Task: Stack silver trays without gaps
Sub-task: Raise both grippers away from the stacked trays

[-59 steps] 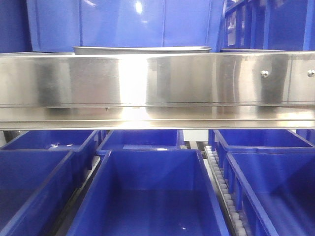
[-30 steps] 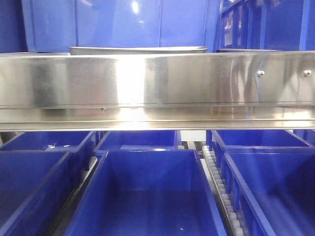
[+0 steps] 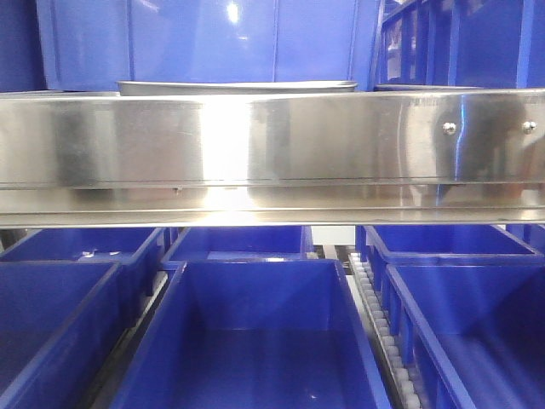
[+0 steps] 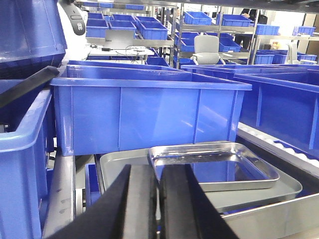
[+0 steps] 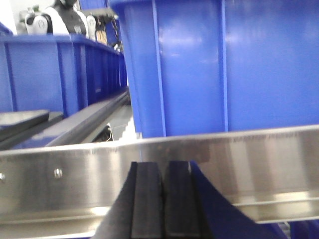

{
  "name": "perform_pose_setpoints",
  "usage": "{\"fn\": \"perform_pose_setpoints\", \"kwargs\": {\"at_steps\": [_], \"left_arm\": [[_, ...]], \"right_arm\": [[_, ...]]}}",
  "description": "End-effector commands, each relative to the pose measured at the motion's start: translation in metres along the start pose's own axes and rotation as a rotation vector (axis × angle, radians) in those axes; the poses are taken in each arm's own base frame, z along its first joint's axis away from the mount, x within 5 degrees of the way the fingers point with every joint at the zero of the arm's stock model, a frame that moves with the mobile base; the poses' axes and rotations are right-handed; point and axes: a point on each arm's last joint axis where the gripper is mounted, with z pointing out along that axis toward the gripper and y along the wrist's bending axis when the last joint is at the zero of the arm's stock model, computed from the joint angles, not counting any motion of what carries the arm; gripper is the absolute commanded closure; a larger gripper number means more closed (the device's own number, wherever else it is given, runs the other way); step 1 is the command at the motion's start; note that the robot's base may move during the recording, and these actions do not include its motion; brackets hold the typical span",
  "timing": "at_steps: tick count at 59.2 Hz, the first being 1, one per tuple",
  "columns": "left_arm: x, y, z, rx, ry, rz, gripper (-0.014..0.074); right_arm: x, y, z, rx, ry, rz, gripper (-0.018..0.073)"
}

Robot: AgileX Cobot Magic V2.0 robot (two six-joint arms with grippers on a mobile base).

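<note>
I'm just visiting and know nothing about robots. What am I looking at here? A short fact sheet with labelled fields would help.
Trays: small shiny silver tray lying in a larger grey tray, apparently tilted rather than seated flat
Left gripper: fingers close together at the small tray's near corner; grip unclear
Right gripper: fingers together, holding nothing, facing the steel band
Surroundings: blue bins behind the trays; more blue bins below the steel band

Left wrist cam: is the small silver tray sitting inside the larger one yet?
Yes. The small silver tray rests within the larger tray, tilted, not seated flat.
</note>
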Motion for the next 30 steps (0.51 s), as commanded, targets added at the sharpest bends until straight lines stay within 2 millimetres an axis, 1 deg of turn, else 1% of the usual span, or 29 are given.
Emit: {"fn": "perform_pose_setpoints", "kwargs": {"at_steps": [1,8,15,24,30], "left_arm": [[-0.0014,-0.0007,-0.001,0.011,-0.019,-0.01,0.0583],[-0.0016,-0.0008,-0.001,0.012,-0.021,-0.01,0.0583],[-0.0016,-0.0008,-0.001,0.012,-0.021,-0.01,0.0583],[-0.0016,-0.0008,-0.001,0.012,-0.021,-0.01,0.0583],[-0.0016,-0.0008,-0.001,0.012,-0.021,-0.01,0.0583]], "right_arm": [[0.0015,0.0009,-0.0006,-0.017,0.012,-0.018,0.064],[0.0059,0.0032,-0.0009,-0.057,0.061,-0.029,0.064],[0.005,0.0033,-0.0008,-0.059,0.051,-0.032,0.064],[0.0035,0.0027,-0.0007,-0.053,0.034,-0.099,0.064],[0.0028,0.0027,-0.0007,-0.053,0.026,-0.084,0.064]]}}
